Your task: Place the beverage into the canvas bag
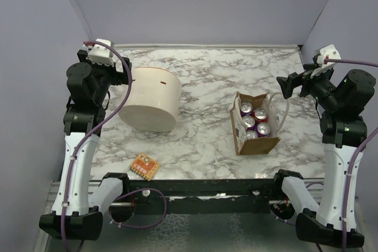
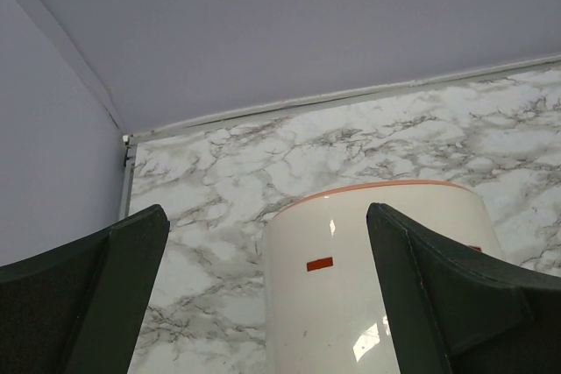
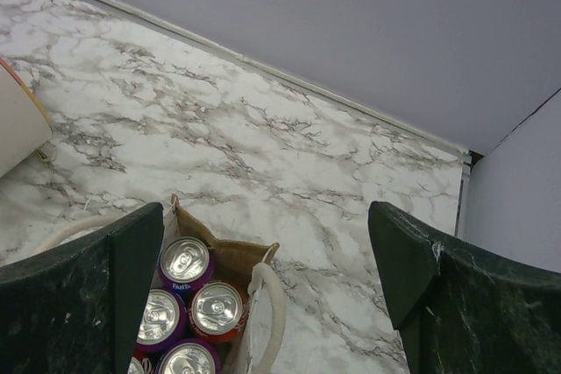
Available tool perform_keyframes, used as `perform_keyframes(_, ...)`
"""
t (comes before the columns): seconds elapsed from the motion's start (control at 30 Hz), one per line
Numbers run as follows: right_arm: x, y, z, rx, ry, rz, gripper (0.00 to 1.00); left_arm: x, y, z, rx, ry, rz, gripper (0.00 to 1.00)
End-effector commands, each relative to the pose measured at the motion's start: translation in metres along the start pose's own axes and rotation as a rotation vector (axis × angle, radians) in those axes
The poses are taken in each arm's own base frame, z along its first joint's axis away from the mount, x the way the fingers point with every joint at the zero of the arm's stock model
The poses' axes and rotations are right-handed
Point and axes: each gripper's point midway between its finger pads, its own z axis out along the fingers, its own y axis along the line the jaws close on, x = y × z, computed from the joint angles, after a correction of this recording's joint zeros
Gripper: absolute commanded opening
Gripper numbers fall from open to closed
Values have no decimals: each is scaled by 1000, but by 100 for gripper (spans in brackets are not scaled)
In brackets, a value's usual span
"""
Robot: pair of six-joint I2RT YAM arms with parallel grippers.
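The tan-brown canvas bag (image 1: 244, 141) stands upright right of centre, with whitish loop handles and several beverage cans (image 1: 256, 121) packed inside, tops up. The right wrist view shows its far corner (image 3: 238, 258), a handle and purple and red cans (image 3: 185, 262). My right gripper (image 1: 287, 87) is open and empty, raised to the right of the bag; its fingers (image 3: 83, 295) frame the view. My left gripper (image 1: 124, 74) is open and empty, raised at the back left, just left of the cream tub. No beverage lies loose outside the bag.
A large cream cylindrical tub (image 1: 150, 98) with an orange rim lies left of centre; it fills the lower left wrist view (image 2: 368, 278). A small orange snack packet (image 1: 144, 166) lies near the front edge. Grey walls close off the back and both sides.
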Motion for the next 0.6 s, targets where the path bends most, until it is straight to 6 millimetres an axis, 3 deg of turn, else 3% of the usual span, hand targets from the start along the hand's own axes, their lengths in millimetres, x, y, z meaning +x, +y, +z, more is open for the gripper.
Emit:
perform_keyframes(0.0,1,-4,-2,32,-7,-14,100,-14,10,-16,-44,-40,8,99)
perform_keyframes(0.57,9,0,-25,104,-19,-35,100,-18,2,-36,0,-93,27,99)
